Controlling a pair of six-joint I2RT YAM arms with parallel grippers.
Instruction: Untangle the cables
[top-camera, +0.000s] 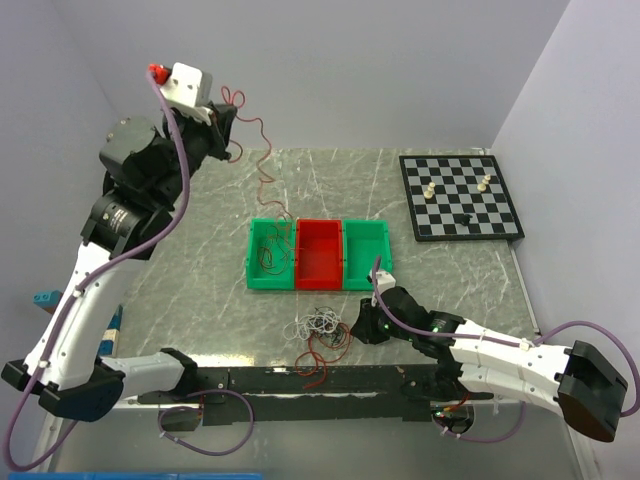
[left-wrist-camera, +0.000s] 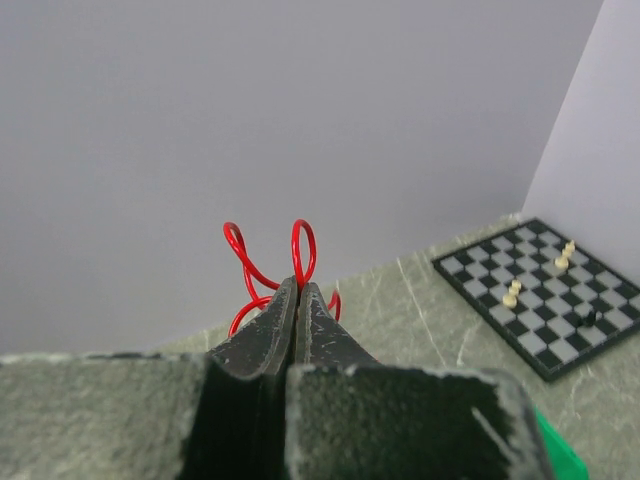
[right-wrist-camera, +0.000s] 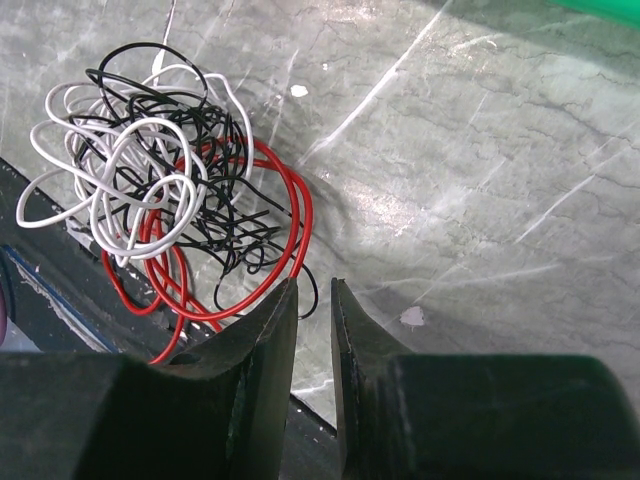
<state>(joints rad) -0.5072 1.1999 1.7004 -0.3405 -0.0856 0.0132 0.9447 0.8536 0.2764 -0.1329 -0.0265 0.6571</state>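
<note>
Left wrist view: the left gripper (left-wrist-camera: 298, 285) fingers cover the spot where the red wire (left-wrist-camera: 303, 222) is pinched. Only loops show above the tips.
The chessboard (left-wrist-camera: 540, 300) is clipped by the right edge. The green bin (left-wrist-camera: 555, 455) shows as one corner at the bottom.
Right wrist view: the lower red strands of the tangle (right-wrist-camera: 170, 190) vanish behind a finger of the right gripper (right-wrist-camera: 315, 285).
Top view: the right gripper's jaws are hidden under its own body. The tangle's strands are too fine to trace singly.
The chess pieces (top-camera: 430, 190) are too small to identify. The blue object (top-camera: 45, 298) sits partly behind the left arm (top-camera: 80, 290), kind unclear.
</note>
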